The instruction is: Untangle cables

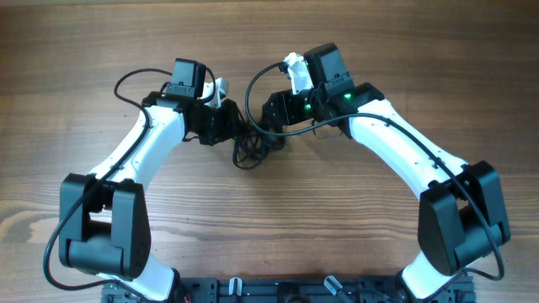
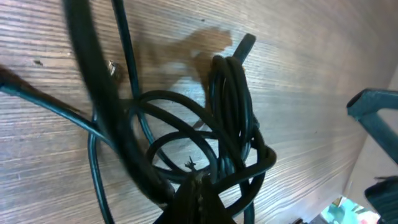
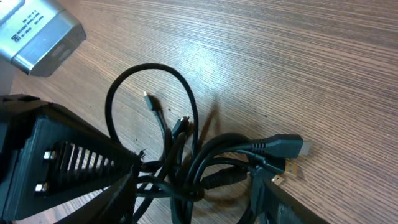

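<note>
Of my two grippers, my left gripper [image 2: 198, 190] is pressed together, pinching a strand at the near edge of the one knotted clump of cables [image 1: 251, 147]. The clump lies on the wooden table [image 1: 269, 50] between my two hands. In the left wrist view I count one plug end [image 2: 244, 45] sticking out at the top. My right gripper [image 3: 196, 202] is spread, one finger on each side of the clump. There I count five plug ends: two small ones [image 3: 149, 99], one broad plug [image 3: 291, 147] and two gold-tipped ones [image 3: 290, 168].
</note>
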Tool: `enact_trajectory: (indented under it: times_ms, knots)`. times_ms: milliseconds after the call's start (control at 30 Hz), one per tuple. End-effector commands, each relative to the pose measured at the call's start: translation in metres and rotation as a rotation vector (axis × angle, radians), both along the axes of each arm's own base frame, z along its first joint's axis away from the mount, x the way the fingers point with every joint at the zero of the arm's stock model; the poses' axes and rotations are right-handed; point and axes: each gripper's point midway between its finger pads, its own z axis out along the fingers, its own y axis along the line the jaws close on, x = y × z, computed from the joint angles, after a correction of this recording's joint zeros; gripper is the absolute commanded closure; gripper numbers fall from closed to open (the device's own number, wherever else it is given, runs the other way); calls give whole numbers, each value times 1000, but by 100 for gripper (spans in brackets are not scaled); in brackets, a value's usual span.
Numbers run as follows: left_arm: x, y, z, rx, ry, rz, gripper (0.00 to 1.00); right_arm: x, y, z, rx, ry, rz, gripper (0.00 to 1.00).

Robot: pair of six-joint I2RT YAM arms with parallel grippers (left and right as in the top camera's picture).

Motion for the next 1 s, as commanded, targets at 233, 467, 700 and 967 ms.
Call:
enact_trajectory:
  times_ms: [233, 467, 700, 967]
  knots:
    - [-11, -9, -5, 41, -53, -159, 96, -11, 2, 5, -42, -80, 162, 40]
    - [-19, -26, -8, 55, -64, -222, 96, -27, -6, -22, -22, 203, -42, 43]
    - [-21, -24, -24, 77, -24, -219, 96, -63, -23, -50, -85, 497, -205, 50]
    - [-17, -25, -36, 78, -14, -219, 89, -67, -22, -49, -77, 514, -196, 50]
